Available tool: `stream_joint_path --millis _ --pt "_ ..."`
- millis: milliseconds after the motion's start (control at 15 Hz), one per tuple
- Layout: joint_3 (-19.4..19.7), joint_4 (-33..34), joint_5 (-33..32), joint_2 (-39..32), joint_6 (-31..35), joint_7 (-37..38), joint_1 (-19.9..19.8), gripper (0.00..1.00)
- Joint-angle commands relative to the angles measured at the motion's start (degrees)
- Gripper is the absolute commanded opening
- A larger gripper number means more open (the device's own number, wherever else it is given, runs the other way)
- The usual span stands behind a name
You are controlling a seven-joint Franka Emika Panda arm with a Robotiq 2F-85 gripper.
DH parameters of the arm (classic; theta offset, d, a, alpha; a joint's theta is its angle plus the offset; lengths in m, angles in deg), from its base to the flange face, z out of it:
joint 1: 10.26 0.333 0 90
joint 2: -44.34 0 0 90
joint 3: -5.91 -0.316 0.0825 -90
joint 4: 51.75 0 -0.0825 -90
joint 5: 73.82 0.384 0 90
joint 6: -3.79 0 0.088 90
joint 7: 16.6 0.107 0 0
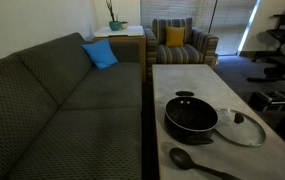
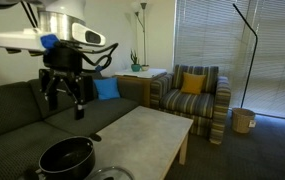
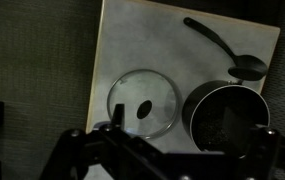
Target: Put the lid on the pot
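The black pot [image 1: 191,115] stands on the pale low table [image 1: 182,80] near its front end. It also shows in an exterior view [image 2: 67,157] and in the wrist view [image 3: 227,118]. The glass lid [image 1: 241,127] with a black knob lies flat on the table beside the pot, touching or nearly touching it. It shows in the wrist view [image 3: 145,103] and at the bottom edge of an exterior view [image 2: 110,174]. My gripper [image 2: 67,100] hangs high above the pot and lid, open and empty; its fingers frame the bottom of the wrist view [image 3: 187,150].
A black long-handled spoon [image 1: 197,162] lies on the table near the pot, also in the wrist view [image 3: 232,55]. A dark sofa [image 1: 62,100] with a blue cushion [image 1: 100,54] runs along the table. A striped armchair [image 2: 192,95] stands at the far end.
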Motion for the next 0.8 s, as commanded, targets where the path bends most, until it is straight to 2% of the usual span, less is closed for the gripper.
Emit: stream_joint_path --millis 0,267,533,600,733 --pt "-2.5 4.7 4.3 -7.2 0.8 -6.3 -4.3 1.0" --pt "-5.4 10.8 9.2 -14.4 -1.4 -10.5 -8.0 1.0" --pt "-7.3 18.6 10.9 -21.7 -5.3 -11.5 -11.0 1.0" --pt "-6.1 13.6 8.7 -17.9 -1.7 -9.1 -8.9 1.0" --pt "-6.6 16.6 9.2 -20.6 -3.1 -9.5 -9.9 1.0"
